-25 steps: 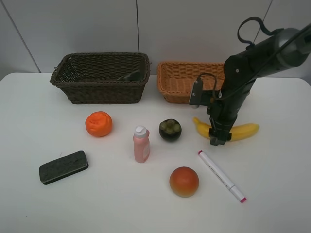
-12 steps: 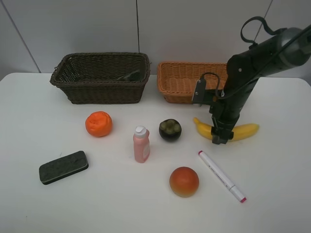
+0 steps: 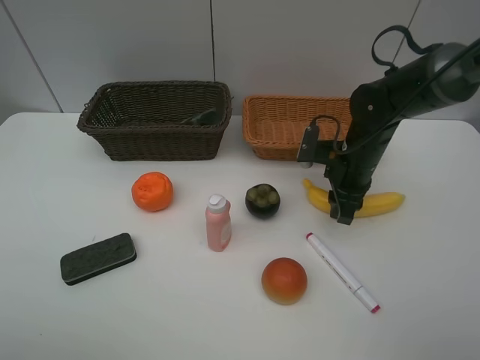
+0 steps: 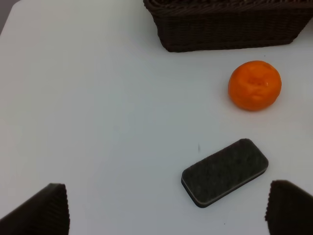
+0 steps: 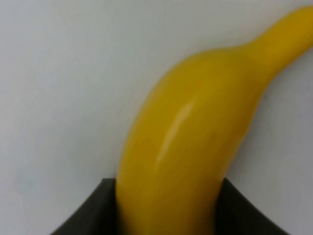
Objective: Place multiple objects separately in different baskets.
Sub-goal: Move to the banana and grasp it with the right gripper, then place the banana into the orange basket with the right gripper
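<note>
Near the tan basket (image 3: 271,142), right claw (image 3: 343,213) newly clamped on the slightly shifted banana (image 3: 380,202); left claw (image 4: 165,210) agape.

Reads as a robotics lab bench to me: my black arm (image 3: 390,94) with its looped cable (image 3: 391,36) works over a bare white table (image 3: 67,322), blank pale wall panels (image 3: 112,45) behind, dark wicker basket (image 3: 154,131) and tan wicker basket (image 3: 281,127) staged side by side.

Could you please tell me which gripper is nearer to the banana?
Right. The right gripper straddles the banana, fingers against both its sides; the left gripper hangs open near the eraser, across the table.
</note>
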Robot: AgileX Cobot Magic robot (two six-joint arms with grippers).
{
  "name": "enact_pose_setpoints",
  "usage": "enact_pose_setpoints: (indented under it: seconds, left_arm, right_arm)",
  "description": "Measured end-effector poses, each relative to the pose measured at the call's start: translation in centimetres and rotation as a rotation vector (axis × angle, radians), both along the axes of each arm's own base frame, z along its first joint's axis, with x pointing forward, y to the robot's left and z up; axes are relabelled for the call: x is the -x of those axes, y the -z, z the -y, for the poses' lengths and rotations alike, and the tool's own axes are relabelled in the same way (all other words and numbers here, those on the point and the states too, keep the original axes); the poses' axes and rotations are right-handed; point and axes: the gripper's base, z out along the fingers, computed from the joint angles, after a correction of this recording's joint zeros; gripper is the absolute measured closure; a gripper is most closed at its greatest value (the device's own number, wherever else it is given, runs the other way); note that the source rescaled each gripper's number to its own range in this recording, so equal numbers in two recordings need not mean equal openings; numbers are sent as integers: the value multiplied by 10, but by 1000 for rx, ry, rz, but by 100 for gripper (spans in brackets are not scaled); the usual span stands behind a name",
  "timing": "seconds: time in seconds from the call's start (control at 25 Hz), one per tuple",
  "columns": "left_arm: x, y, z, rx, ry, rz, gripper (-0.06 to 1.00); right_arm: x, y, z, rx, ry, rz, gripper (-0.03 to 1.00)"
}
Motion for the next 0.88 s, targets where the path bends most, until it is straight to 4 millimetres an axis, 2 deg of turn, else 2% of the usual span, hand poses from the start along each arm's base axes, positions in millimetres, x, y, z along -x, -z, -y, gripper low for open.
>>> enact_pose_setpoints:
  seconds: [0.28, 0.4, 0.56, 0.68, 0.88]
  left_arm:
    - [0, 0, 0, 0, 0, 0, -6]
    - [0, 0, 0, 0, 0, 0, -6]
    - [0, 0, 0, 0, 0, 0, -6]
    - [0, 0, 0, 0, 0, 0, -6]
    - [0, 0, 0, 0, 0, 0, -6]
  right_arm:
    - [1, -1, 1, 10, 3, -16, 58]
    - [1, -13, 1, 24, 13, -28, 58]
    - [3, -54, 3, 26, 50, -35, 58]
    - [5, -98, 4, 12, 69, 8, 58]
    - [-5, -167, 3, -40, 68, 201, 58]
